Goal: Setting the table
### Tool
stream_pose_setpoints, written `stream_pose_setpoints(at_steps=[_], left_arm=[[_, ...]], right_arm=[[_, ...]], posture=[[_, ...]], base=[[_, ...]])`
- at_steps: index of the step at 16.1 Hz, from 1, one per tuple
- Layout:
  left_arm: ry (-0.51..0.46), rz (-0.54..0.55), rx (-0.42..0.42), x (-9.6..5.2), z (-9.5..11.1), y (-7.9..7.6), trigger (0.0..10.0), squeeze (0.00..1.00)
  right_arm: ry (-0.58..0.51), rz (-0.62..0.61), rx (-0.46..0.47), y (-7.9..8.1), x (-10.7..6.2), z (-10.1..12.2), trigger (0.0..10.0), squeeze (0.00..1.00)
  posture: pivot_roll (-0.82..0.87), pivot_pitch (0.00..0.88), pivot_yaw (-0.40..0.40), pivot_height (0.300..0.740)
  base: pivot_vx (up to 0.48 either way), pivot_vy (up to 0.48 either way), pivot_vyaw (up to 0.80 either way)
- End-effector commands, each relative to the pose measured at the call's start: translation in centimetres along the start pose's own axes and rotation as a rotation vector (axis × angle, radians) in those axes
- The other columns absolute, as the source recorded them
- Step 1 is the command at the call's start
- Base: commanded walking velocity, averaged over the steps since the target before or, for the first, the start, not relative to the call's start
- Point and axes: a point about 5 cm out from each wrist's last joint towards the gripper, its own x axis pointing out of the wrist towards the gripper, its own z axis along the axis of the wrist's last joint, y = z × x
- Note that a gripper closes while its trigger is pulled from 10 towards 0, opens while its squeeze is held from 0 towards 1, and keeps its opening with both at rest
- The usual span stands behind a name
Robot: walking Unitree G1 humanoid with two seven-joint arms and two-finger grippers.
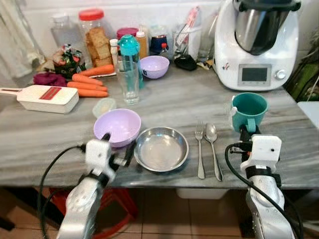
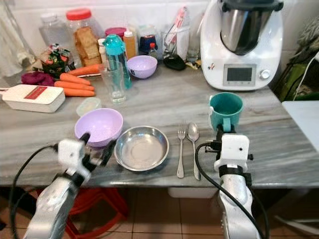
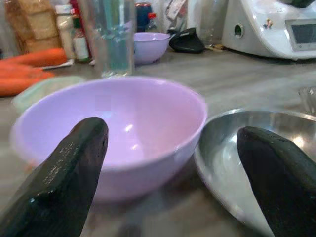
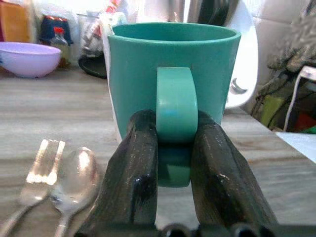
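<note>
From my remote seat, the place setting looked mostly laid. My right gripper was clenched on the handle of the teal mug, which was held upright above the grey counter straight ahead of those fingers. Just off that gripper's left lay the fork and spoon, side by side, and beyond them the steel plate. My left gripper was spread wide and empty, one finger before the lilac bowl, the other before the plate's rim (bowl and plate nearly touching). I judged that what remained was setting down the mug, and perhaps bringing the clear glass, well ahead of the left gripper.
</note>
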Motion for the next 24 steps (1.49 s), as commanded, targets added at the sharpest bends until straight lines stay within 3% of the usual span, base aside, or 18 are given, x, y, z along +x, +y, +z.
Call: stream_pose_setpoints(at_steps=[1, 4, 7, 9, 11, 15, 24], left_arm=[[-0.013, -0.003, 0.012, -0.3, 0.5, 0.4, 10.0, 0.00], [0.001, -0.038, 0.006, -1.1, 0.4, 0.5, 10.0, 0.00], [-0.005, -0.175, -0.082, -1.7, 0.6, -0.1, 10.0, 0.00], [0.018, -0.213, -0.104, -1.9, 0.4, -0.2, 10.0, 0.00], [0.022, -0.222, -0.108, -2.1, 0.3, -0.1, 10.0, 0.00], [0.039, -0.238, -0.104, -1.8, -0.6, 0.7, 10.0, 0.00], [0.027, -0.272, -0.129, -1.9, -0.7, 1.1, 10.0, 0.00]], right_arm=[[-0.035, 0.022, 0.013, 0.4, 0.2, 0.9, 10.0, 0.00], [-0.044, 0.059, 0.029, 0.5, 0.6, 1.1, 10.0, 0.00], [-0.065, 0.187, 0.095, 0.9, 1.9, 2.0, 10.0, 0.00], [-0.073, 0.257, 0.153, 1.5, 2.7, 2.5, 10.0, 0.00], [-0.075, 0.320, 0.149, 2.1, 3.7, 2.6, 10.0, 0.00], [-0.002, 0.375, 0.189, 3.3, 6.1, 1.4, 10.0, 0.00], [0.078, 0.493, 0.196, 4.9, 7.8, -0.8, 10.0, 0.00]], posture=[[-0.02, 0.000, 0.030, 0.740], [-0.02, 0.000, 0.026, 0.740], [-0.01, 0.000, 0.026, 0.740], [-0.01, 0.000, 0.029, 0.740], [-0.01, 0.000, 0.031, 0.740], [0.01, 0.000, 0.031, 0.740], [0.02, 0.000, 0.030, 0.740]], base=[[0.000, 0.000, 0.00], [0.000, 0.000, 0.00], [0.000, 0.000, 0.00], [0.000, 0.000, 0.00], [0.000, 0.000, 0.00], [0.000, 0.000, 0.00], [0.000, 0.000, 0.00]])
